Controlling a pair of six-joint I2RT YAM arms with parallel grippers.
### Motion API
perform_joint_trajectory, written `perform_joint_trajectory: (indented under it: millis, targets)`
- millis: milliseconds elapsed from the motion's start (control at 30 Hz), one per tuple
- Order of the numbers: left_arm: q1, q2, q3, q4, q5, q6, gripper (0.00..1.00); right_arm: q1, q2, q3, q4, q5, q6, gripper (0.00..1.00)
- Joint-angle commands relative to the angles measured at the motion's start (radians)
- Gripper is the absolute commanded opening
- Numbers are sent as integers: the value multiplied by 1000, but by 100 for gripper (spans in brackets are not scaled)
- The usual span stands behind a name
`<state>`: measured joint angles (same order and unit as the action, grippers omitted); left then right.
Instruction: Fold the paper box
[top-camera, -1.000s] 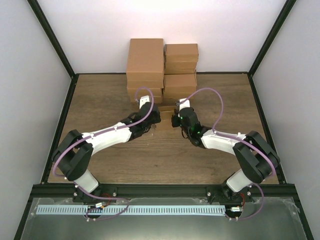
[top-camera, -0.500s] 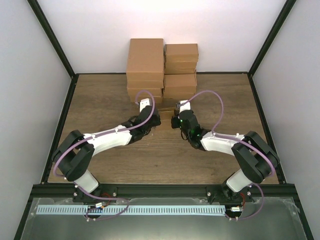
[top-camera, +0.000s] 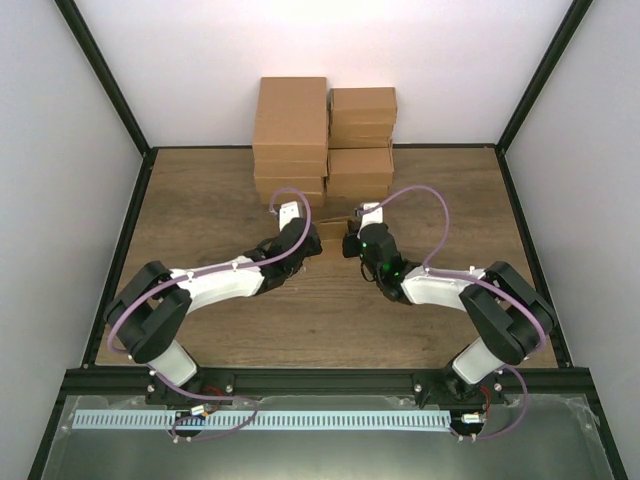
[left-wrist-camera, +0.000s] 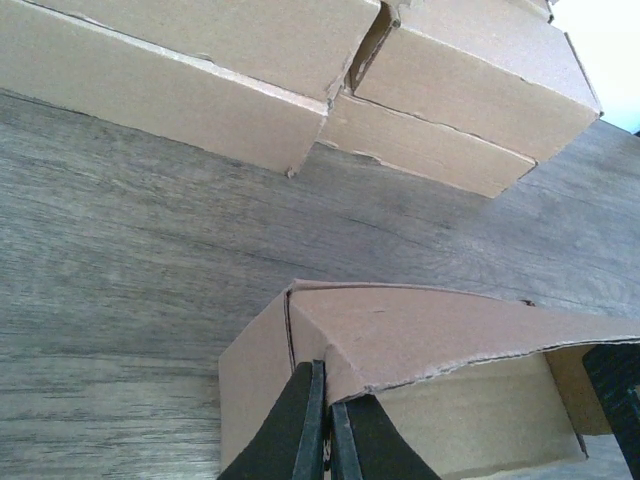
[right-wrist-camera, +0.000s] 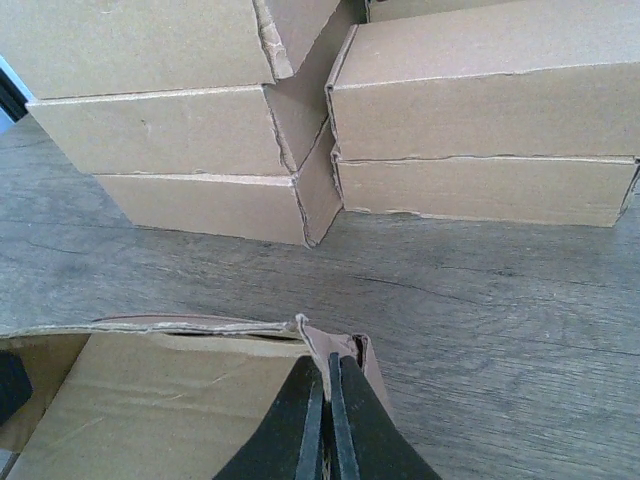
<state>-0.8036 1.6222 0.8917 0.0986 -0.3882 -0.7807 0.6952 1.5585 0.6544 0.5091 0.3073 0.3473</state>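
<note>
The paper box is a small tan cardboard box held low over the wooden table, between my two grippers and just in front of the stacked boxes. My left gripper is shut on its left end wall. In the left wrist view the black fingertips pinch the cardboard at the corner of the paper box, whose lid panel bows over an open front. My right gripper is shut on the right end. In the right wrist view its fingers clamp a thin end flap of the paper box.
Two stacks of closed brown boxes stand against the back wall, close behind the held box, and fill the top of both wrist views. Black frame rails edge the wooden table on the left, right and front.
Both arms have shifted a little and carried the box slightly away from the stacks. Both grips stay shut.
</note>
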Motion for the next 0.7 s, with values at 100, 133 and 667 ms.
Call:
perform_joint_trajectory:
  millis: [100, 133, 667]
  targets:
    - [-72, 85, -80, -168, 98, -44, 4, 41, 98, -80, -272, -136, 49, 1]
    - [-75, 90, -81, -165, 91, -45, 4, 41, 96, -79, -271, -135, 49, 1]
    - [-92, 99, -35, -225, 34, -21, 4, 34, -36, 5, -375, -154, 12, 9]
